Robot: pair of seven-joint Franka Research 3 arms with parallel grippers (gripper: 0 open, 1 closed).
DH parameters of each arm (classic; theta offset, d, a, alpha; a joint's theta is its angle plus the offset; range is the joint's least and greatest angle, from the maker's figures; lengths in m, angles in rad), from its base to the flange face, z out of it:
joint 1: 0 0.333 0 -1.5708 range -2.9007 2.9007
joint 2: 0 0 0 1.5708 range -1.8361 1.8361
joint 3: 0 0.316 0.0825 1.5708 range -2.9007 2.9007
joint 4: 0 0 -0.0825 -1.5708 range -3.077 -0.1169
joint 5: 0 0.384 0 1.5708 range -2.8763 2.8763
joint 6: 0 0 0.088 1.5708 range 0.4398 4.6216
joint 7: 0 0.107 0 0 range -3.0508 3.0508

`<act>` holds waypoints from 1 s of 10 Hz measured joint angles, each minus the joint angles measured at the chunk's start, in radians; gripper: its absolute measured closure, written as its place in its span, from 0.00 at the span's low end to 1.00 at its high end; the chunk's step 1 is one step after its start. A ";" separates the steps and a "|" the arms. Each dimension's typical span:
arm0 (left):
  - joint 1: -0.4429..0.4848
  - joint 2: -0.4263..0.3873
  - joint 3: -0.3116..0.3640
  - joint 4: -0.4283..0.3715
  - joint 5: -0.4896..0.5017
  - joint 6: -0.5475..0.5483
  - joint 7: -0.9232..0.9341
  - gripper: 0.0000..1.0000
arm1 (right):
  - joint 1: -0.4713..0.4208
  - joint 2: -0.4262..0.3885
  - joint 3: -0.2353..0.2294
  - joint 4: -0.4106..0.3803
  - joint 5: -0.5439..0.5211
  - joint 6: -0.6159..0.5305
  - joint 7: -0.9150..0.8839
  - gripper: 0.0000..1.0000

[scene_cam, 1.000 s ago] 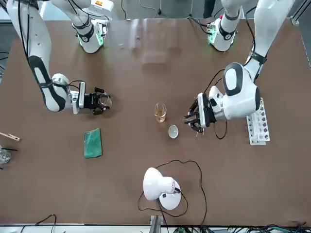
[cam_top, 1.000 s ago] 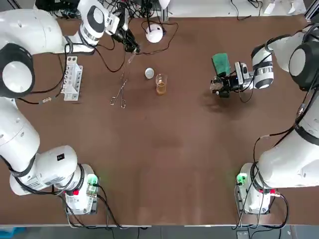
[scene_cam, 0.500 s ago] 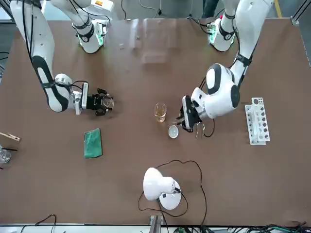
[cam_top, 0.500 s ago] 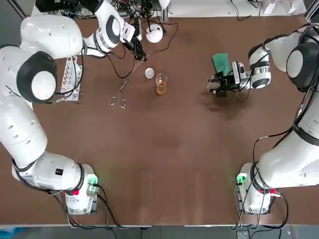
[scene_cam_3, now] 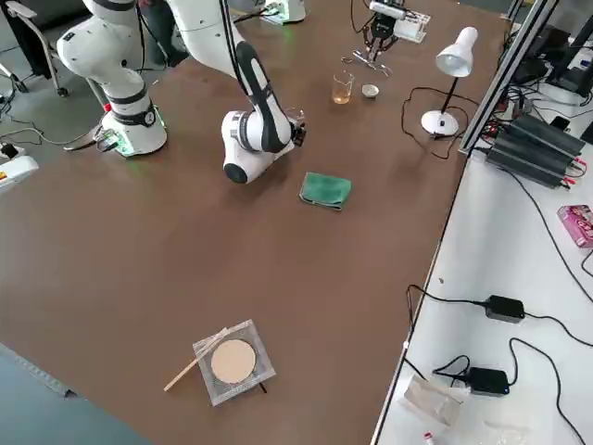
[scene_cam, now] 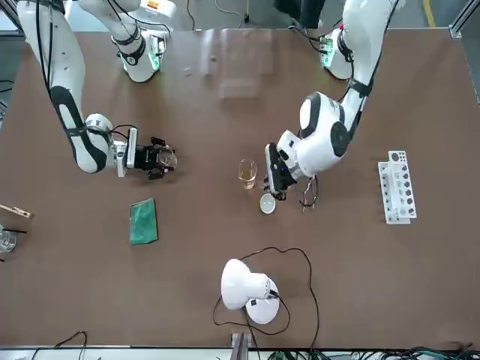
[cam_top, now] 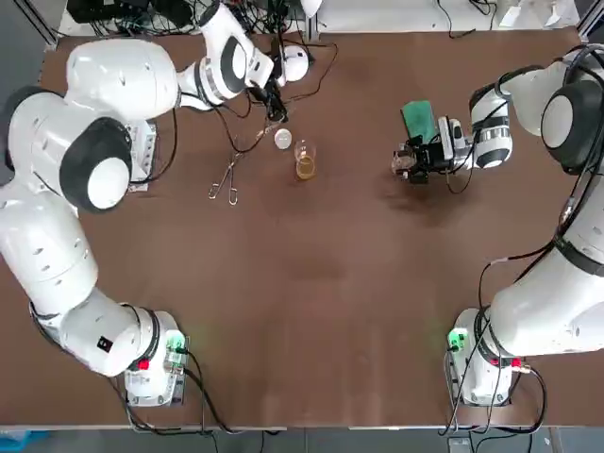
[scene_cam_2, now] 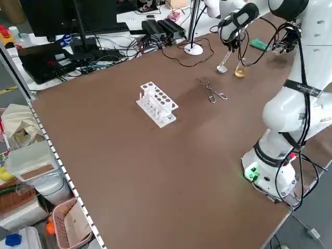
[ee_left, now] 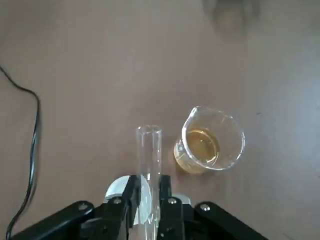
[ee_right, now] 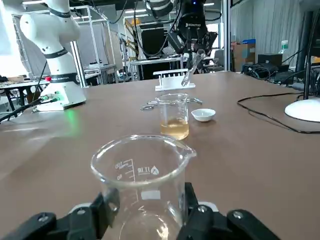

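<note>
On the worktop (cam_top: 311,311) the dish (cam_top: 282,139) sits just beside the beaker (cam_top: 304,161), tongs (cam_top: 226,179) to their left, the lamp (cam_top: 294,62) behind them, the cloth (cam_top: 418,120) well apart to the right.

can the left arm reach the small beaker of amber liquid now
Probably yes: the left gripper, shut on a clear glass test tube, hangs beside the small glass beaker of amber liquid, nothing between.

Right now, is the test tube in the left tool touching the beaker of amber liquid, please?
Apart. The left wrist view shows bare table between test tube and that beaker.
</note>
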 joint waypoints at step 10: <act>-0.141 0.004 0.067 0.002 0.303 -0.006 -0.258 0.78 | 0.000 0.000 -0.001 0.000 0.001 0.000 0.000 0.41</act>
